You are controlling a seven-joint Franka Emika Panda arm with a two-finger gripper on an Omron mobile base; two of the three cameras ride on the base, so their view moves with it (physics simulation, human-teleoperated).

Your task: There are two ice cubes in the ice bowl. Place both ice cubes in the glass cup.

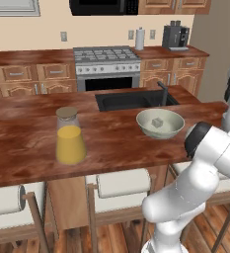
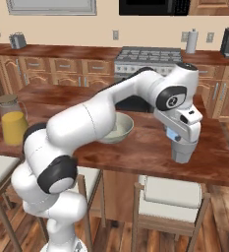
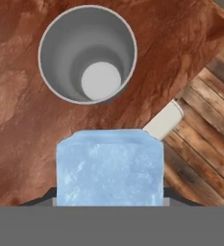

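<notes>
My gripper [image 3: 109, 201] is shut on one pale blue ice cube [image 3: 109, 166], which hides most of both fingers. The glass cup [image 3: 65, 53] stands on the wooden counter just below and ahead of the held cube; its pale bottom shows with nothing in it. From the right base view, the gripper [image 2: 174, 137] points down with the ice cube [image 2: 173, 134] over the left rim of the glass cup [image 2: 183, 150], near the counter's front edge. The ice bowl [image 1: 173, 129] sits by the sink with the other ice cube [image 1: 157, 122] in it. My arm covers part of the ice bowl [image 2: 125, 129].
A cork-lidded carafe of orange juice [image 1: 69, 141] stands on the left of the counter [image 1: 32, 148]. Behind the bowl lies a dark sink [image 1: 129, 101] with a faucet [image 1: 163, 93]. White-cushioned stools [image 2: 172, 191] sit under the counter's front edge, close to the cup.
</notes>
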